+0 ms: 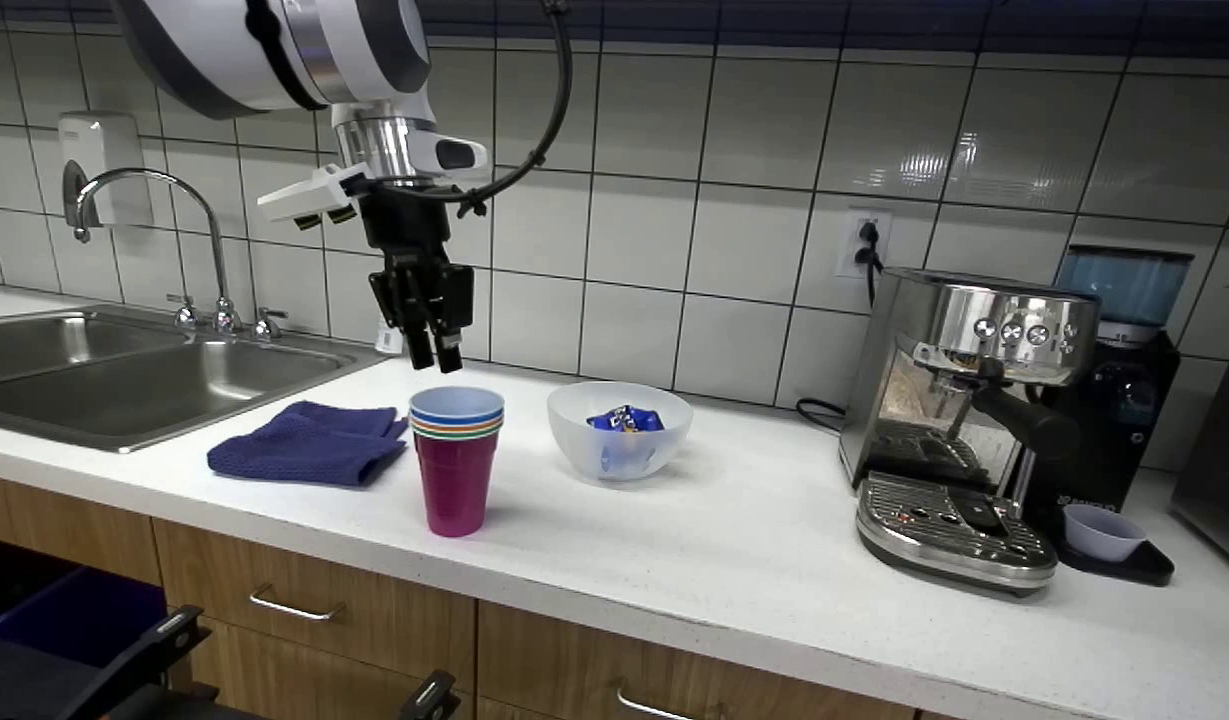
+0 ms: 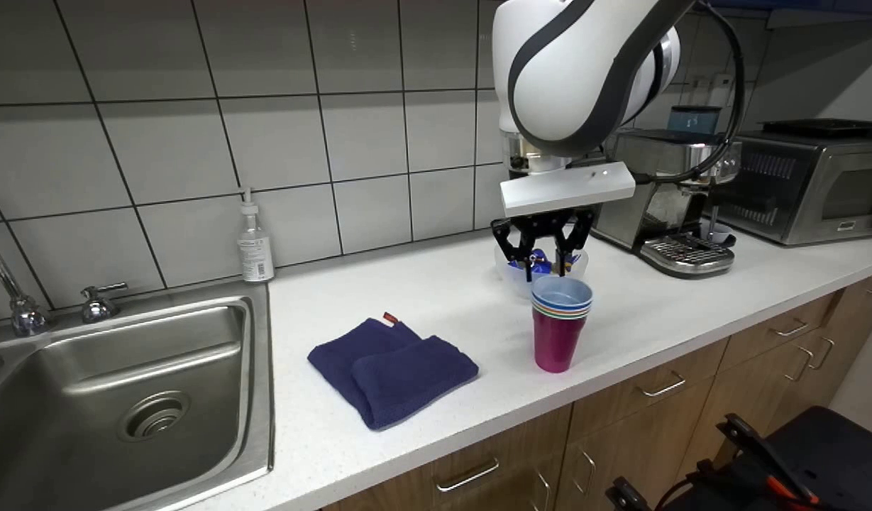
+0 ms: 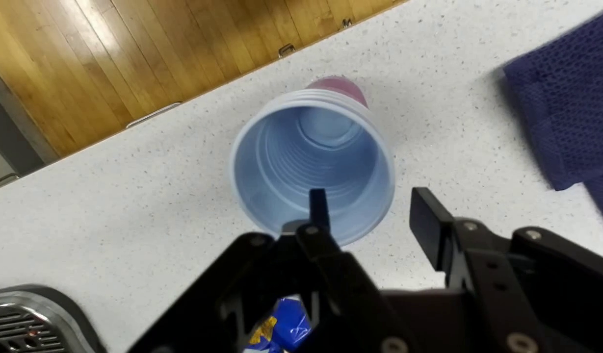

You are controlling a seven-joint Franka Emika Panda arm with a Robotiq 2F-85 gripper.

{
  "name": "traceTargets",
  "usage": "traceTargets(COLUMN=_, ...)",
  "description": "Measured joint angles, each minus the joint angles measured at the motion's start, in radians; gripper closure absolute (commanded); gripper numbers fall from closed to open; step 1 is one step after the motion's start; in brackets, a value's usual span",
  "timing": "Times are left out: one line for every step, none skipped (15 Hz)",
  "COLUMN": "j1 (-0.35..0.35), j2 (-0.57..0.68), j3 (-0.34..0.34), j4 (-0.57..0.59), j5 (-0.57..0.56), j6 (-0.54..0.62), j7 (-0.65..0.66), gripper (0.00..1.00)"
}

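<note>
My gripper (image 3: 371, 211) points down, its jaws parted partway with nothing between them. In both exterior views it hangs just above a stack of nested cups (image 1: 459, 485), magenta outside with a pale blue top cup. The wrist view looks into that top cup (image 3: 326, 142); one finger (image 3: 319, 208) overlaps the rim and the other finger (image 3: 426, 225) lies to its right. Contact with the rim is not apparent. Behind the stack stands a frosted bowl (image 1: 569, 425) holding blue wrapped packets (image 1: 629, 418). A folded navy cloth (image 2: 400, 369) lies beside the cups on the white counter (image 2: 436, 291).
A steel sink (image 1: 164, 410) with a tall faucet (image 1: 214, 225) lies beyond the cloth, and a pump bottle (image 2: 255, 248) stands at its corner. An espresso machine (image 1: 974, 430) and a toaster oven (image 2: 826, 184) occupy the opposite end. The cups stand near the counter's front edge.
</note>
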Motion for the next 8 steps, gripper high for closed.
traceTargets(j1=0.0, j2=0.0, j3=0.0, j4=0.0, j5=0.0, j6=0.001, j7=0.002, gripper=0.12)
traceTargets(j1=0.0, j2=0.0, j3=0.0, j4=0.0, j5=0.0, j6=0.002, j7=0.003, gripper=0.05)
traceTargets(j1=0.0, j2=0.0, j3=0.0, j4=0.0, j5=0.0, j6=0.003, j7=0.004, gripper=0.01)
traceTargets(j1=0.0, j2=0.0, j3=0.0, j4=0.001, j5=0.0, j6=0.004, j7=0.006, gripper=0.0)
traceTargets(j1=0.0, j2=0.0, j3=0.0, j4=0.001, j5=0.0, j6=0.004, j7=0.007, gripper=0.0)
traceTargets(j1=0.0, j2=0.0, j3=0.0, j4=0.002, j5=0.0, j6=0.005, j7=0.008, gripper=0.0)
traceTargets(j1=0.0, j2=0.0, j3=0.0, j4=0.003, j5=0.001, j6=0.005, j7=0.008, gripper=0.0)
traceTargets(j1=0.0, j2=0.0, j3=-0.001, j4=0.005, j5=0.001, j6=0.006, j7=0.008, gripper=0.0)
